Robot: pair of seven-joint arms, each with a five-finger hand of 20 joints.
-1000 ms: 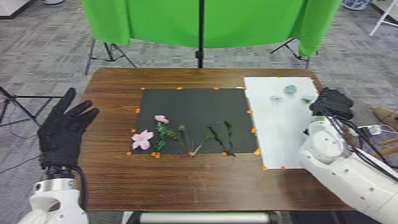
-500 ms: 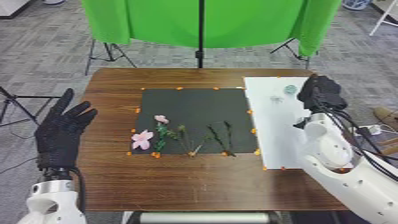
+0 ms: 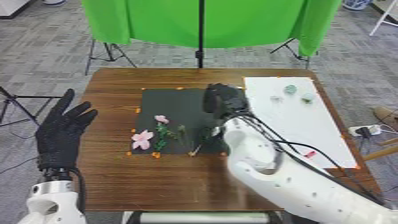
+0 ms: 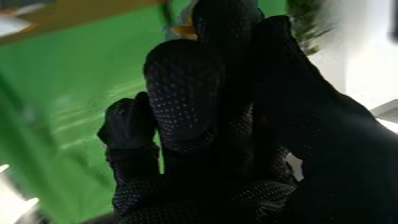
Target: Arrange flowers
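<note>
I had my black-gloved right hand (image 3: 224, 99) above the rectangular black mat (image 3: 178, 106), its grip impossible to tell; my black-gloved left hand (image 3: 60, 142) was spread at the brown wooden table's (image 3: 133, 185) edge.

The right hand (image 3: 225, 100) is displaced from the white sheet (image 3: 306, 130) leftward to the upper right part of the dark sheet (image 3: 178, 107) — a pale green piece (image 3: 308, 98), previously covered by it, is now exposed.

"That desk (image 3: 169, 187) looks like wood, with a faint gloss."
"The dark sheet (image 3: 176, 106) on it is matt, though."
"And the green drape (image 3: 147, 25)?"
"Creased cloth. The right arm's white casing (image 3: 298, 182) looks smooth, like plastic."
</note>
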